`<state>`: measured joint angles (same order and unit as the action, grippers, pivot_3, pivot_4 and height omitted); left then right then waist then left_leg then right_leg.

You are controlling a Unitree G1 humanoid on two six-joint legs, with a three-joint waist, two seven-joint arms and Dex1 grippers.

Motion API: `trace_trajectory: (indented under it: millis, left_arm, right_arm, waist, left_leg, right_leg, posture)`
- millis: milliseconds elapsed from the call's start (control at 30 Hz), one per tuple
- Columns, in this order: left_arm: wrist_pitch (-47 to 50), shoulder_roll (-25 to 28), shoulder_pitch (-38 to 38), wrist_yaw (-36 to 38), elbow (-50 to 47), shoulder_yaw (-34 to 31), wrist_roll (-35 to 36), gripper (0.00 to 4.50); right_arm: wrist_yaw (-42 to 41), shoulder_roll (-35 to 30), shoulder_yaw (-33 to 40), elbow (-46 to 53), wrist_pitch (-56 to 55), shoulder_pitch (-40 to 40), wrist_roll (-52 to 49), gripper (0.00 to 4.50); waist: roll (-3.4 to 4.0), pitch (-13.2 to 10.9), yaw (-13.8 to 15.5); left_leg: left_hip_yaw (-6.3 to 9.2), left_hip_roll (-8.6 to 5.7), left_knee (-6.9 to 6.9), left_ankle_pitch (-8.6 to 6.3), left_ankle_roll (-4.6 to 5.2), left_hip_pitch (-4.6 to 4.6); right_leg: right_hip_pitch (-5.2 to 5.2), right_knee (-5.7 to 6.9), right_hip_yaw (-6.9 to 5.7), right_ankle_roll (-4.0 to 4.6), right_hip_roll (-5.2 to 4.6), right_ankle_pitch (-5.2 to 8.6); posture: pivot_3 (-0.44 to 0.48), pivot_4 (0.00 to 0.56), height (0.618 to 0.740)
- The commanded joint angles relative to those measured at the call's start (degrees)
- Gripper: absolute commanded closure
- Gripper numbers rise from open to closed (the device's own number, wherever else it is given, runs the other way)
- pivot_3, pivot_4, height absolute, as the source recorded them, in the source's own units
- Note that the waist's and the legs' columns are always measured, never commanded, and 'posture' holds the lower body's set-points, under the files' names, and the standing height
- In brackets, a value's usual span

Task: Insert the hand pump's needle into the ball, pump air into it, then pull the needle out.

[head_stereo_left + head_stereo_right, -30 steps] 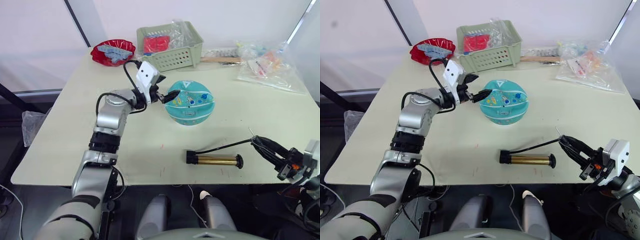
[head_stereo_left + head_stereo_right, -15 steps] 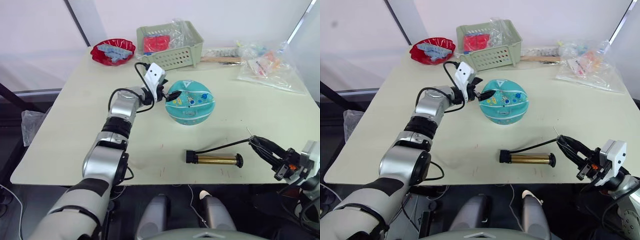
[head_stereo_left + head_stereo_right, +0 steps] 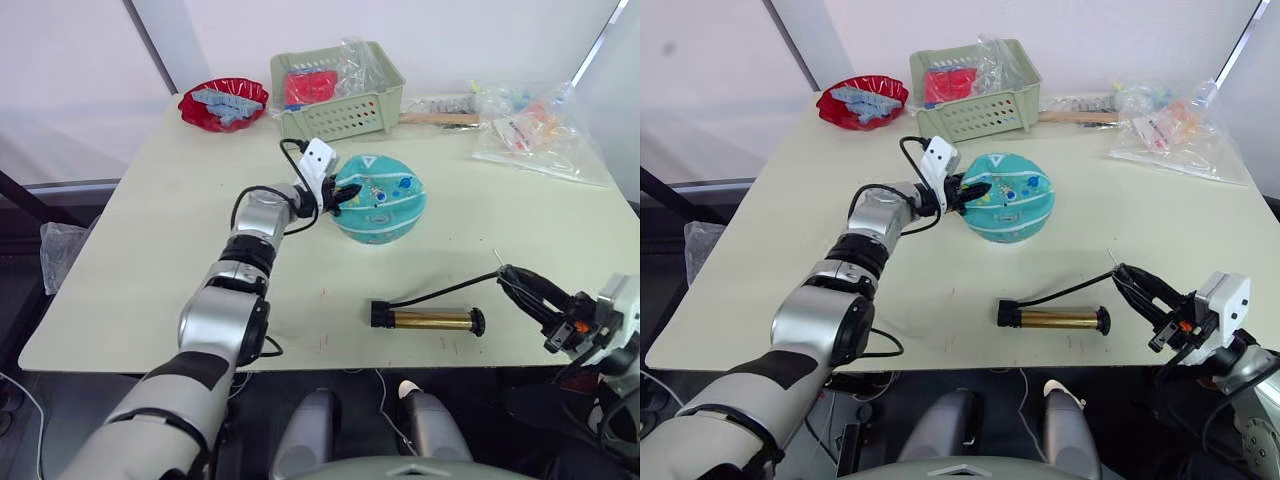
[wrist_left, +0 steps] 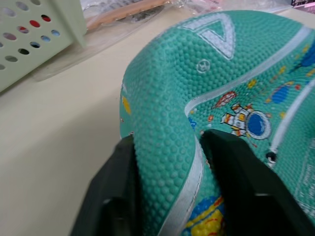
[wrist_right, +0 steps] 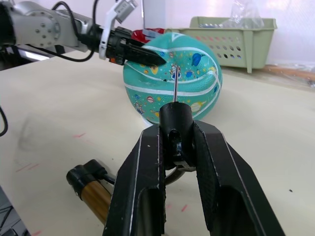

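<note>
**Needle's not in yet**

The soft teal basketball-style ball [image 3: 378, 198] sits mid-table, pinched in a fold by the left gripper [image 3: 345, 193]. The right gripper [image 5: 175, 147] is clamped on the thin metal needle [image 5: 174, 84]'s black fitting, well apart from the ball. The brass-gold hand pump [image 3: 428, 319] lies near the table's front edge. So inserting, pumping and pulling out all look left to do.

No legible text or numbers found. The ball [image 4: 206, 88] bears one white triangle logo [image 4: 214, 29] and a small circled mark [image 4: 202, 65].
</note>
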<state>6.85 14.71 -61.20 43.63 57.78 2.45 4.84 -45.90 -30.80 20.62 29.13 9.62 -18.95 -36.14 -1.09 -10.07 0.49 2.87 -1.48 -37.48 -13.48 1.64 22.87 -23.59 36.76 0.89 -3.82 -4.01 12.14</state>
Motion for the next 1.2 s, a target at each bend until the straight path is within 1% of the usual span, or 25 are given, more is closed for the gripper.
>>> trace_trajectory:
  millis: [33,200,233,500,600,700,867,1033,1200]
  left_arm:
    - [-2.1,-0.1,1.0,-0.2,-4.9,-1.4,1.0,3.79]
    - [-1.9,-0.4,4.0,0.1,-10.5,-1.1,1.4,4.43]
    - [-1.8,-0.4,4.3,0.0,-11.2,-1.1,1.4,4.49]
    - [-1.2,-0.5,7.4,-0.8,-15.8,-1.8,2.4,4.49]
    - [-1.6,-0.8,7.4,-1.3,-15.7,-2.2,2.9,4.49]
    - [-2.5,-0.8,7.7,-1.8,-14.9,-1.9,2.5,4.49]
    - [-5.1,-1.2,9.1,-2.1,-13.7,-0.7,1.3,4.49]
    - [-7.5,-2.0,9.9,-2.0,-12.6,-0.1,0.4,4.49]
    - [-8.7,-2.7,10.3,-2.4,-11.4,-0.1,0.2,4.49]
  right_arm:
    - [2.2,-1.4,0.1,3.5,2.5,1.6,-1.2,4.20]
    - [5.7,-3.9,-0.3,6.2,9.9,4.7,-4.4,4.20]
    - [6.2,-4.2,-0.3,6.6,10.9,5.1,-5.0,4.20]
    - [13.3,-8.7,-1.2,10.0,23.2,11.8,-10.1,4.20]
    - [15.8,-9.7,-1.4,10.5,27.1,14.4,-12.2,4.20]
    - [19.3,-11.4,-2.3,11.0,31.8,16.7,-12.3,4.20]
    - [25.6,-14.7,-4.9,10.9,40.8,22.8,-11.8,4.20]
    - [27.5,-16.1,-6.8,8.1,48.3,30.4,-14.0,4.20]
    - [24.3,-18.9,-11.6,2.6,54.6,39.4,-14.2,4.20]
  waist:
    - [0.00,0.0,0.0]
    - [0.00,0.0,0.0]
    - [0.00,0.0,0.0]
    - [-0.02,0.0,0.0]
    - [-0.03,0.0,0.1]
    - [-0.04,0.0,0.1]
    - [-0.04,0.0,0.1]
    - [-0.04,0.0,0.2]
    - [-0.04,0.0,0.3]
  left_leg:
    - [0.00,0.01,0.00,0.00,0.00,0.00]
    - [0.02,0.05,0.00,0.00,0.00,0.00]
    - [0.01,0.05,0.00,0.00,0.00,0.00]
    - [0.03,0.06,0.00,0.00,0.00,0.02]
    - [0.04,0.06,-0.01,0.00,0.00,0.02]
    - [0.05,0.05,0.00,0.00,0.00,0.04]
    - [0.03,0.06,-0.01,0.00,0.00,0.03]
    - [0.04,0.06,-0.03,0.00,0.00,0.03]
    - [0.03,0.05,-0.06,0.00,0.01,0.04]
  right_leg:
    - [0.00,0.00,0.01,0.01,0.00,-0.01]
    - [0.00,0.01,0.01,0.17,-0.01,-0.10]
    - [-0.01,0.01,0.01,0.17,-0.01,-0.10]
    - [-0.01,0.01,0.01,0.18,-0.01,-0.11]
    - [-0.01,0.01,0.01,0.18,-0.01,-0.11]
    - [-0.01,0.00,0.00,0.18,-0.01,-0.11]
    - [-0.02,0.01,0.02,0.19,-0.02,-0.12]
    - [-0.01,0.01,0.01,0.19,-0.02,-0.12]
    - [0.01,0.00,-0.01,0.19,-0.04,-0.13]
  posture:
    - [0.000,0.150,0.737]
    - [0.000,0.150,0.737]
    - [0.000,0.150,0.737]
    - [0.000,0.150,0.737]
    - [0.000,0.150,0.737]
    - [0.000,0.150,0.737]
    - [0.000,0.150,0.737]
    - [0.000,0.150,0.737]
    - [0.000,0.150,0.737]
